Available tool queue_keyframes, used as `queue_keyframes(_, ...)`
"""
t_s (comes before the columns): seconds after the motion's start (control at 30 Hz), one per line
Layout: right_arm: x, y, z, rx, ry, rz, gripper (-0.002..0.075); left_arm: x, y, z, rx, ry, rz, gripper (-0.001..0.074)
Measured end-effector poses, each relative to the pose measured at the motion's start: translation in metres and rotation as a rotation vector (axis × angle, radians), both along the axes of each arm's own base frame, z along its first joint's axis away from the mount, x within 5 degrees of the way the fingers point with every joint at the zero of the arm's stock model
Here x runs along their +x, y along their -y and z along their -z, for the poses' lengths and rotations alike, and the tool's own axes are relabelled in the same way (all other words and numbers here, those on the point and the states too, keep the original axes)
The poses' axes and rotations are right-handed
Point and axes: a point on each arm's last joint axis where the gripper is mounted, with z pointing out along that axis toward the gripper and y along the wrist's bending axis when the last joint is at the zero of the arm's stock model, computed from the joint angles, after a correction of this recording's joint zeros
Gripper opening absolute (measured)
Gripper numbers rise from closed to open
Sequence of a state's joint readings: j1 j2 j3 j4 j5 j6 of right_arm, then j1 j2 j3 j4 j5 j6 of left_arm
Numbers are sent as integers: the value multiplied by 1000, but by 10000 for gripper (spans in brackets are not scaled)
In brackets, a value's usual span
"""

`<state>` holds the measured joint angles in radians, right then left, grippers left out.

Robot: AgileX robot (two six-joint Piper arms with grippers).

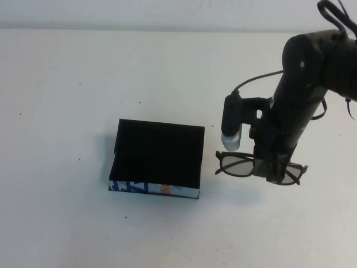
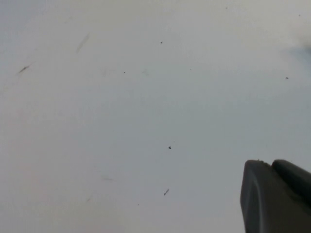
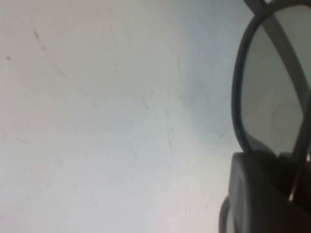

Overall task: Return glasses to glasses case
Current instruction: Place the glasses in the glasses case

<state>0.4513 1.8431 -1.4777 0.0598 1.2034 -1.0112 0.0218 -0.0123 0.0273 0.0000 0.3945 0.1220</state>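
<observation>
You see a plain white table (image 1: pixel 67 84). Your right arm reaches down from the far right, its right gripper (image 1: pixel 272 170) clamped on the glasses (image 1: pixel 237 163) at their middle, just right of the glasses case (image 1: pixel 158 159). Your left gripper (image 2: pixel 277 196) hovers over bare tabletop; its fingers are shut.

Matt black glasses case (image 1: pixel 159 153); glossy-lensed glasses (image 1: pixel 237 163).

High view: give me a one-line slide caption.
Right gripper grips the glasses above the table, right of the open glasses case.
</observation>
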Motion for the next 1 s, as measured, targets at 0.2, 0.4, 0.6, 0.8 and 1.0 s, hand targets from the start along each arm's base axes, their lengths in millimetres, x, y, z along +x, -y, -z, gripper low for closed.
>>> queue_keyframes(0.2,-25,-41,-40,87,69,-45,64,0,0,0,0,0,0,-4)
queue_keyframes(0.4,-34,-94,-51,135,98,-106,64,0,0,0,0,0,0,-4)
queue_keyframes(0.6,-26,-136,-41,159,105,-123,64,0,0,0,0,0,0,-4)
queue_keyframes(0.8,-17,-161,-29,148,136,-152,64,0,0,0,0,0,0,-4)
queue_keyframes(1.0,-6,-166,-9,91,145,-160,64,0,0,0,0,0,0,-4)
